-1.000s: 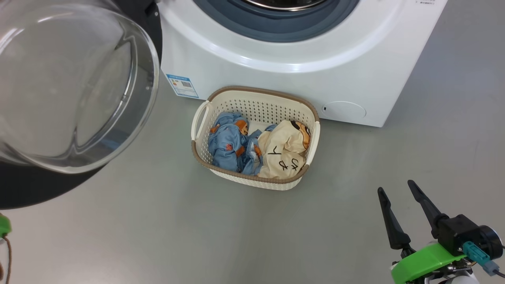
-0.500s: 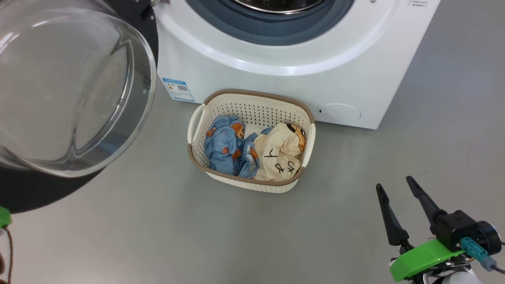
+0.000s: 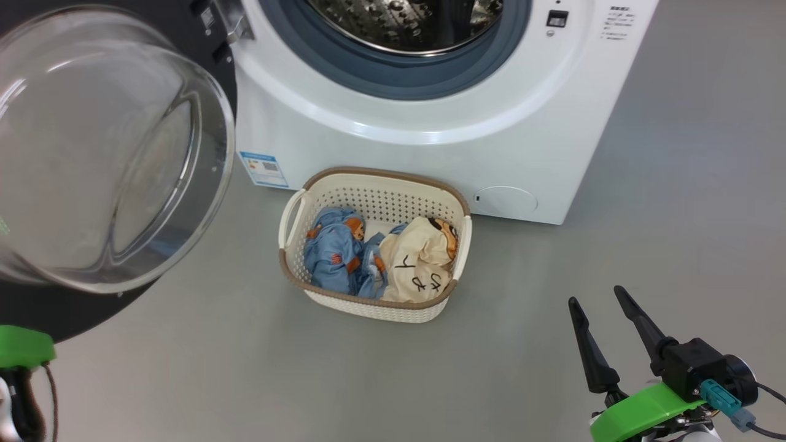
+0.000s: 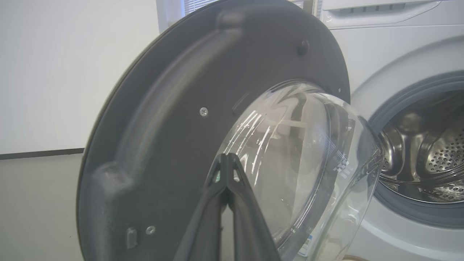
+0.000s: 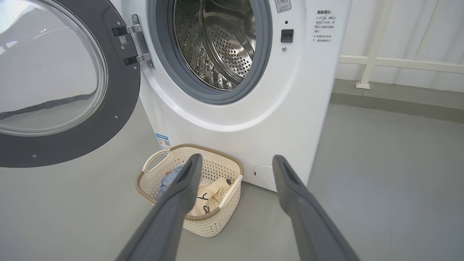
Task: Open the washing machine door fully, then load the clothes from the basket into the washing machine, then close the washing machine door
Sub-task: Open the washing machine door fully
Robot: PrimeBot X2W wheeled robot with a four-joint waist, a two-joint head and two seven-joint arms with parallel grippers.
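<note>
Left end effector (image 4: 226, 159) hung pinched together near the open door (image 3: 104, 159), right end effector (image 3: 595, 296) spread; the head and both end effectors had lifted, so clothes (image 3: 381, 261) looked next.

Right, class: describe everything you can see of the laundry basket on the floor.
The basket is rounded-rectangular, cream plastic by its look, with perforated walls, a brown woven-look rim and white side handles. It stands upright on the grey floor, close before the washing machine, holding a light-blue garment at its left and a cream garment at its right.
</note>
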